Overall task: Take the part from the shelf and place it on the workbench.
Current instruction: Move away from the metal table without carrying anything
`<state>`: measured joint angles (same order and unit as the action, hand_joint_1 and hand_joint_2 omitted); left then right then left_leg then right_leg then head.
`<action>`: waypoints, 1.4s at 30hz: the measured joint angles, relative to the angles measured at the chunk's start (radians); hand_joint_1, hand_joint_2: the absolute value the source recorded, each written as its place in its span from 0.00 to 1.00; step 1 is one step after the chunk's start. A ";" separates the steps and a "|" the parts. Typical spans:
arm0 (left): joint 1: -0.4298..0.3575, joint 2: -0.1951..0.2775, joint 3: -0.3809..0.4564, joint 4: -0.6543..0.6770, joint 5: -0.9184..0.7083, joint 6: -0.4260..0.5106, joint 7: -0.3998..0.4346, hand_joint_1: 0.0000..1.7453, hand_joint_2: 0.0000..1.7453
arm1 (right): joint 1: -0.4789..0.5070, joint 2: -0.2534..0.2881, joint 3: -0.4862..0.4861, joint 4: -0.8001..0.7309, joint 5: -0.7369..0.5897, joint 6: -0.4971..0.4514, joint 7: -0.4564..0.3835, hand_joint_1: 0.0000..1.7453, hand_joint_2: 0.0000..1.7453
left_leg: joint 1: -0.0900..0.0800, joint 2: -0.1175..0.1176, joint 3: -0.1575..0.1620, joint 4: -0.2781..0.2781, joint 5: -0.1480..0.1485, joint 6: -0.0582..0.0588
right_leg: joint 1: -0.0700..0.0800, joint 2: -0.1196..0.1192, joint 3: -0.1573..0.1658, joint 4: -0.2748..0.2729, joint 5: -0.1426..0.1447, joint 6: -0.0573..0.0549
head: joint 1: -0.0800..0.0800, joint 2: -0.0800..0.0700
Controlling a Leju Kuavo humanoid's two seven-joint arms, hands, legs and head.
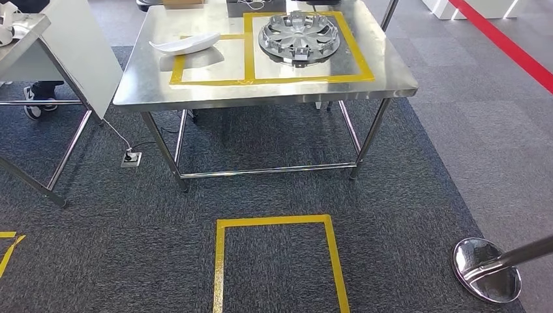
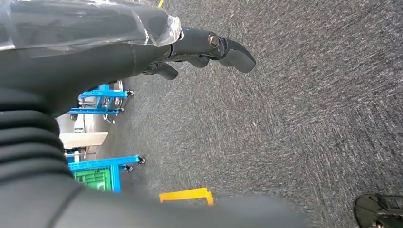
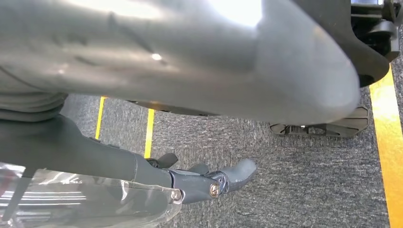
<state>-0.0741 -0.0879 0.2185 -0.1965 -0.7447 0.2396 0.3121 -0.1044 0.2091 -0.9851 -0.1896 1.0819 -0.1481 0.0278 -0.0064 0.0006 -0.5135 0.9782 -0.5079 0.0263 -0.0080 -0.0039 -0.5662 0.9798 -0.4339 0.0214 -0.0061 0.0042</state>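
On workbench (image 1: 150,91), part (image 1: 185,44) lies crosswise.

On the steel bench (image 1: 195,91), a silver wheel cover (image 1: 298,36) is seen beside a white part (image 1: 186,44), within yellow tape outlines (image 1: 250,49).

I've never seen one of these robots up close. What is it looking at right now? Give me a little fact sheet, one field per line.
Workbench: steel table ahead, marked with yellow tape rectangles
On it, larger rectangle: silver wheel cover
On it, smaller rectangle: white curved part, lying across the rectangle's far left corner
Floor: grey carpet with a yellow tape square in front of the table
Left hand: hangs over the carpet, fingers apart, holding nothing
Right hand: hangs over the carpet, holding nothing
Nearby: a person's shoe at far left
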 joint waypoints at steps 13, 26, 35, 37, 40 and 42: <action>0.000 -0.018 0.018 0.005 0.011 0.097 0.037 0.00 1.00 | 0.000 -0.006 -0.003 0.000 -0.014 -0.031 0.008 0.00 1.00 | 0.002 0.000 -0.005 0.000 0.002 -0.002 | 0.002 0.000 -0.007 0.003 0.000 0.000 | 0.000 0.000; 0.041 -0.016 0.020 -0.026 0.184 0.058 -0.029 0.00 1.00 | 0.055 -0.052 0.196 -0.036 -0.246 -0.040 0.007 0.00 1.00 | 0.002 0.000 -0.006 0.000 0.002 -0.002 | 0.002 0.000 -0.008 0.003 0.000 0.000 | 0.000 0.000; 0.081 0.005 -0.028 -0.066 0.327 -0.017 -0.100 0.00 0.00 | 0.101 -0.091 0.385 -0.073 -0.459 0.008 -0.002 0.00 0.00 | 0.002 0.000 -0.006 0.000 0.002 -0.002 | 0.002 0.000 -0.008 0.003 0.000 0.000 | 0.000 0.000; 0.091 0.011 -0.040 -0.076 0.359 -0.033 -0.116 0.00 0.00 | 0.113 -0.100 0.429 -0.082 -0.507 0.018 -0.004 0.00 0.00 | 0.002 0.000 -0.006 0.000 0.002 -0.002 | 0.002 0.000 -0.008 0.003 0.000 0.000 | 0.000 0.000; 0.105 0.019 -0.059 -0.090 0.407 -0.058 -0.140 0.00 0.00 | 0.129 -0.113 0.495 -0.095 -0.579 0.034 -0.006 0.00 0.00 | 0.002 0.000 -0.006 0.000 0.002 -0.002 | 0.002 0.000 -0.008 0.003 0.000 0.000 | 0.000 0.000; 0.115 0.025 -0.071 -0.100 0.439 -0.076 -0.156 0.00 0.00 | 0.139 -0.122 0.539 -0.103 -0.627 0.045 -0.008 0.00 0.00 | 0.002 0.000 -0.006 0.000 0.002 -0.002 | 0.002 0.000 -0.008 0.003 0.000 0.000 | 0.000 0.000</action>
<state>0.0405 -0.0633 0.1473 -0.2963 -0.3057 0.1640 0.1559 0.0348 0.0872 -0.4456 -0.2930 0.4550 -0.1036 0.0198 -0.0045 0.0005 -0.5195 0.9779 -0.5057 0.0242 -0.0062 -0.0039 -0.5741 0.9832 -0.4339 0.0211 -0.0062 0.0042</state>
